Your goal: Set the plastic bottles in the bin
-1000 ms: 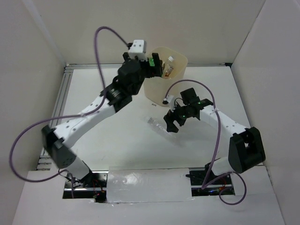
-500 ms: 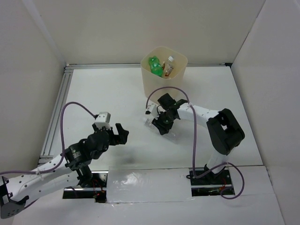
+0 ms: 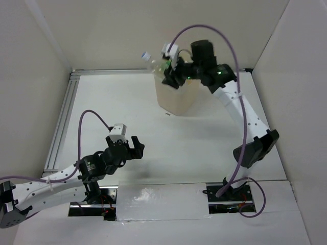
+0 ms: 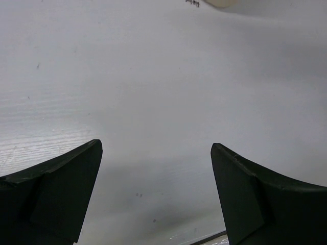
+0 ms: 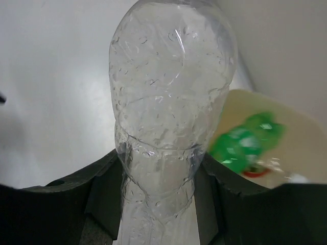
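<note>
My right gripper (image 3: 171, 75) is raised at the near-left rim of the beige bin (image 3: 176, 99), shut on a clear plastic bottle (image 3: 153, 62). The bottle's blue cap (image 3: 146, 55) points up and to the left, outside the rim. In the right wrist view the wet clear bottle (image 5: 168, 97) fills the middle, pinched at its waist between both fingers (image 5: 104, 189). Behind it, the bin (image 5: 296, 127) holds a green bottle (image 5: 245, 143). My left gripper (image 3: 135, 148) hovers low over the near-left table, open with nothing in it (image 4: 156, 158).
White walls enclose the table on three sides, and a metal rail (image 3: 64, 122) runs along its left edge. The bin's base (image 4: 219, 2) just shows at the top of the left wrist view. A small dark mark (image 3: 167, 114) lies on the table in front of the bin.
The right arm closed on the clear bottle on the table and lifted it to the bin's rim. The left arm pulled back from the bin to the near-left table, still open.
</note>
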`<state>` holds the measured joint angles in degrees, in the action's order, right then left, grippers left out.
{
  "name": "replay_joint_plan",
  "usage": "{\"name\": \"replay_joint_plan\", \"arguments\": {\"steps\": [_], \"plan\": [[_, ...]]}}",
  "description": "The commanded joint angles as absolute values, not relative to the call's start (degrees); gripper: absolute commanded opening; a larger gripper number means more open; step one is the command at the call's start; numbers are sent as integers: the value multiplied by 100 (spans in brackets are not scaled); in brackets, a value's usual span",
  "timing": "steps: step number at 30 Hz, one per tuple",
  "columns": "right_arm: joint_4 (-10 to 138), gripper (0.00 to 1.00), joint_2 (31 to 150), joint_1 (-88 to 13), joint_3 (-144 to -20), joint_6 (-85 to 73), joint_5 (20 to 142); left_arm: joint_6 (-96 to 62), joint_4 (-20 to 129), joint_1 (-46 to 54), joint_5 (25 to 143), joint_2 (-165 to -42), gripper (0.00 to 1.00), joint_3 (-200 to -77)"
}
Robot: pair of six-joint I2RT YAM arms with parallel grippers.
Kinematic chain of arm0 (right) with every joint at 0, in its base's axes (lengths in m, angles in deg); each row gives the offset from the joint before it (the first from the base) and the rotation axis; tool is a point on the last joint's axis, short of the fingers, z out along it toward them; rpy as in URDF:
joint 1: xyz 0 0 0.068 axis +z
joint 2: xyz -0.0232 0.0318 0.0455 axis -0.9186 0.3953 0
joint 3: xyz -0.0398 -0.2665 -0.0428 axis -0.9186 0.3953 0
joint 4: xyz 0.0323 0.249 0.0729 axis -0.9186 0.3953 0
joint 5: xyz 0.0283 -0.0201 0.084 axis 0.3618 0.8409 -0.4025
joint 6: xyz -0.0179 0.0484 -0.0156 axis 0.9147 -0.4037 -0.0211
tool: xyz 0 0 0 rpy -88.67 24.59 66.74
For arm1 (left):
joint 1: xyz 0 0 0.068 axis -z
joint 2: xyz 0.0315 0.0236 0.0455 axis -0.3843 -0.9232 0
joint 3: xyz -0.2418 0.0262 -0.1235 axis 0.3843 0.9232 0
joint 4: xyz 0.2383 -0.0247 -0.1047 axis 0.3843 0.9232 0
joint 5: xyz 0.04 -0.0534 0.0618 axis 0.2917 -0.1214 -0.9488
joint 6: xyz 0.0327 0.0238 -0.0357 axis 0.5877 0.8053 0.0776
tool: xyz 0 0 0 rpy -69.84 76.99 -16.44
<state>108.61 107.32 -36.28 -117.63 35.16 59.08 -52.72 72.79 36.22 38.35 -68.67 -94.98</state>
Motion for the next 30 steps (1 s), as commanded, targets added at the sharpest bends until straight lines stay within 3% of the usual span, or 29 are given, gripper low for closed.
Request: {"name": "replay_joint_plan", "arguments": {"steps": [1,5,10,18,21,22,23,24,30], "plan": [[10358,17,10644,-4192,-12563,2725,5773,-5373,6647,3664,3737,-6868,100,-9572],[9461,17,10811,-4307,-12643,2713,6801,-5311,6497,3664,3799,-6973,100,-9572],[9459,35,11522,-4693,-13029,3056,6988,-5188,6383,3664,3852,-7078,100,-9624],[9468,47,12129,-4870,-12845,4389,7487,-5311,6436,3664,3904,-6939,100,-9520],[9688,63,12182,-4992,-12897,4936,7611,-5372,6488,3664,3852,-6789,100,-9466],[9975,88,12182,-4993,-12967,5190,7611,-5425,6541,3664,3852,-6788,100,-9414],[9978,88,12182,-4993,-13020,5192,7611,-5425,6541,3664,3852,-6788,100,-9414],[10065,97,12235,-4993,-13021,5331,7611,-5425,6541,3664,3852,-6788,100,-9414],[10453,100,12024,-5054,-13030,5403,7199,-5320,6304,3664,3904,-7016,100,-9466]]}}
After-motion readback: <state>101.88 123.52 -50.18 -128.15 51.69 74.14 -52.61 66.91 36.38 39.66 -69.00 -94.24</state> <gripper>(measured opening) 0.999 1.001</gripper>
